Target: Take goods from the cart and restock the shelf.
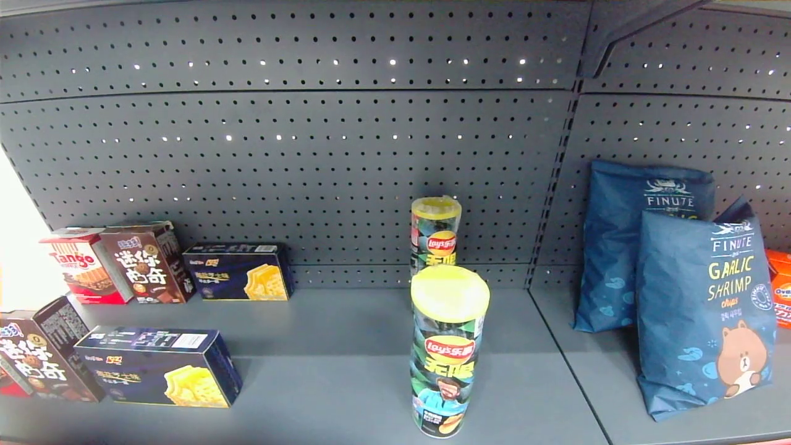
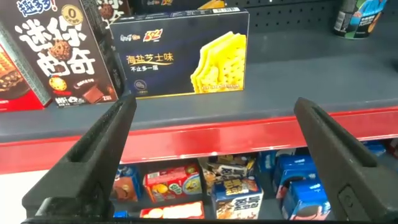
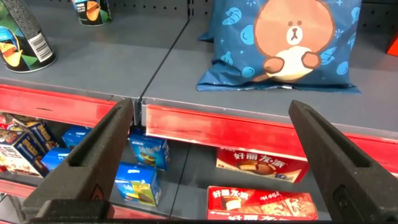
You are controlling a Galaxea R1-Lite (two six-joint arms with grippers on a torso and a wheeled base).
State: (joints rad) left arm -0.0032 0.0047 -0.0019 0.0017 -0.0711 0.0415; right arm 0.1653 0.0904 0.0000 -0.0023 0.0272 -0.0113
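While left gripper (image 2: 214, 109) and right gripper (image 3: 211, 109) are hanging spread, empty, just off the red front lip of the shelf (image 2: 249, 134), bare deck is lying between cracker box (image 1: 164, 368) and chip cans (image 1: 448, 352). Cans are standing upright mid-shelf, one behind the other, labels facing out; blue bags (image 1: 704, 315) are standing at right.

Grey pegboard back panel (image 1: 309, 154) w/ light thru holes; blue boxes (image 2: 301, 199) & red packs (image 3: 261, 165) on lower tier under red rail (image 3: 249, 127)
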